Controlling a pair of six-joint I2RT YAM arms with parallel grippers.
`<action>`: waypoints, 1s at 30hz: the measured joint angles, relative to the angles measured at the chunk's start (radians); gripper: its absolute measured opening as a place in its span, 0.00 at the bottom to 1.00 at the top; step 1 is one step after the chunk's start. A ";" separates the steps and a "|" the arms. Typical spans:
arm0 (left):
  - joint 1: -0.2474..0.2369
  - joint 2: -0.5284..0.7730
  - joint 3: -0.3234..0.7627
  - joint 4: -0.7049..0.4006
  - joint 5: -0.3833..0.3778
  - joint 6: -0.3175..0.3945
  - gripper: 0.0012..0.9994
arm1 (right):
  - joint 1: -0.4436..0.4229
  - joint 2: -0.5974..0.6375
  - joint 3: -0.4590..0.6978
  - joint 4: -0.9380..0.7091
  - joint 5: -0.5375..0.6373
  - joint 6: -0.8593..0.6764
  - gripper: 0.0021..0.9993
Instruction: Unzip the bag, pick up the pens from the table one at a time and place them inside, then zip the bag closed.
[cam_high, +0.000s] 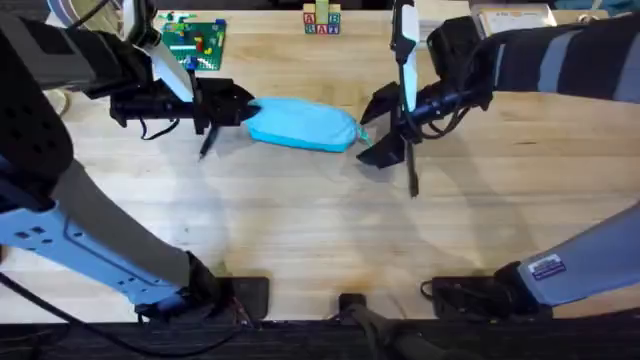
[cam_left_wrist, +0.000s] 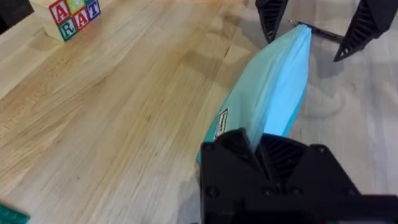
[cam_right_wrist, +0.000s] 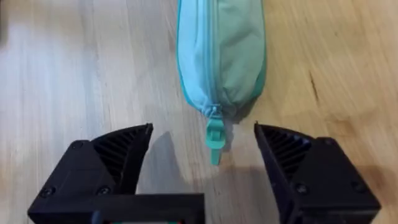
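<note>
The light blue bag (cam_high: 300, 125) lies on the table (cam_high: 300, 220), its zipper fully shut. My left gripper (cam_high: 243, 105) is shut on the bag's left end (cam_left_wrist: 273, 81), pinching the fabric. At the bag's right end my right gripper (cam_high: 372, 128) stands open, its fingers on either side of the zipper pull tab (cam_right_wrist: 214, 140) without touching it. One dark pen (cam_high: 207, 142) lies just below the left gripper. The other pen (cam_high: 413, 178) lies below the right gripper, and a pen (cam_left_wrist: 323, 32) shows past the bag's far end in the left wrist view.
A green Lego baseplate (cam_high: 195, 42) with bricks sits at the back left. Lettered wooden blocks (cam_high: 322, 20) stand at the back centre. The front half of the table is bare wood.
</note>
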 joint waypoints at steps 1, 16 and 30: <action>0.000 0.000 0.000 0.000 0.000 0.000 0.04 | 0.002 0.004 0.000 0.000 0.000 0.000 1.00; 0.000 0.000 0.000 0.000 0.000 0.000 0.04 | 0.004 0.008 0.000 0.000 0.000 0.000 0.96; 0.000 0.000 0.000 0.000 0.000 0.000 0.04 | 0.011 0.008 0.000 0.000 0.000 0.000 0.91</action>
